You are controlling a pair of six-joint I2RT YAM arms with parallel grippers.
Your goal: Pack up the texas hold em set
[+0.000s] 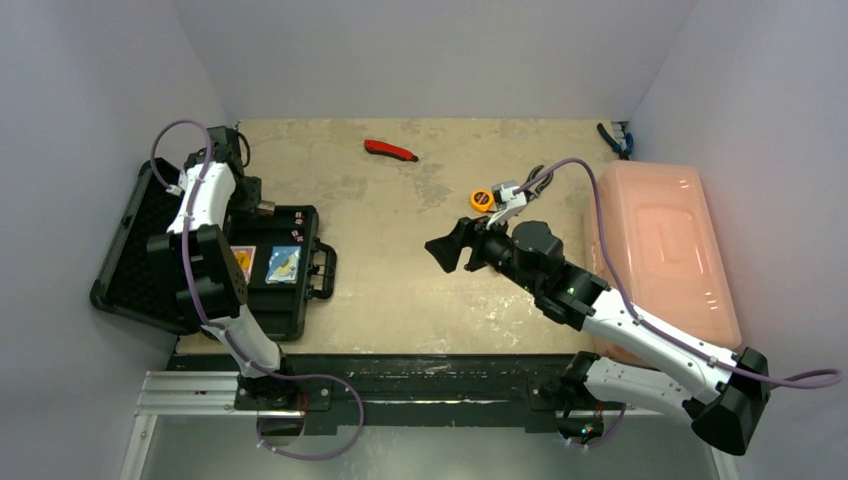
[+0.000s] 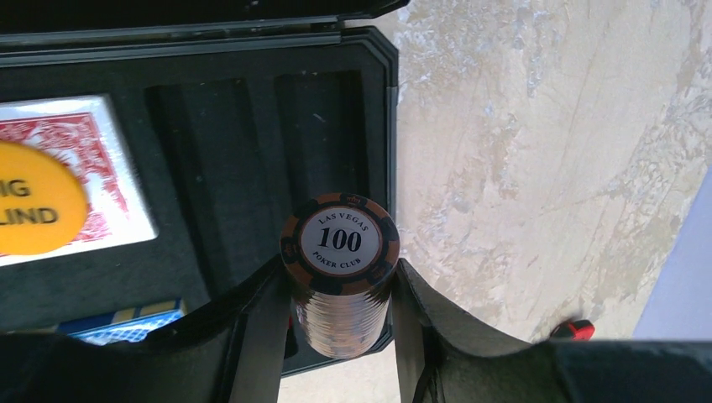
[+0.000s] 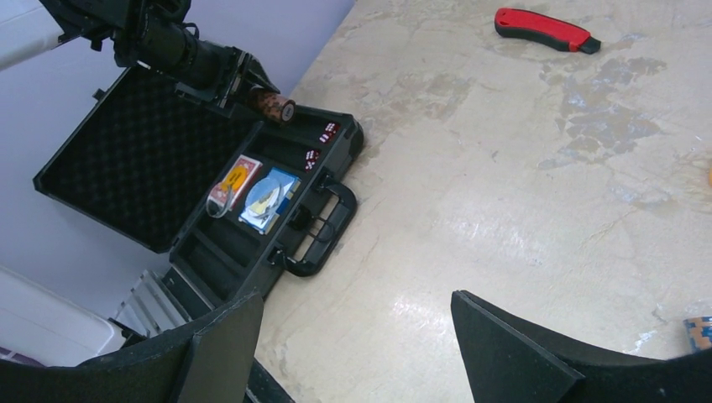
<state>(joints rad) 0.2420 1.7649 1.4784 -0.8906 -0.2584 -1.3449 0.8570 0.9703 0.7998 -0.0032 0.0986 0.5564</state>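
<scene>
1. Chip roll point(image 2: 340, 239), "100" face toward the wrist camera, is sitting clamped between the left gripper point(image 2: 337, 290) fingers, whose jaws are narrowed onto its sides.
2. The roll is hanging over the far end of the open case point(image 3: 218, 260), just inside the rim that borders bare table point(image 1: 400, 290). Open foam slots are lying below it.
3. Red card deck point(image 3: 235, 180), carrying a yellow disc point(image 2: 34, 210), and blue card deck point(image 3: 269, 197) are lying in the middle compartments.
4. Right gripper point(image 3: 354, 302) is hovering mid-table, jaws wide, gripping nothing, well apart from the case.
5. Red-handled tool point(image 1: 390, 150) is lying near the far edge, and the tape measure point(image 1: 482, 199) beside the right arm.
</scene>
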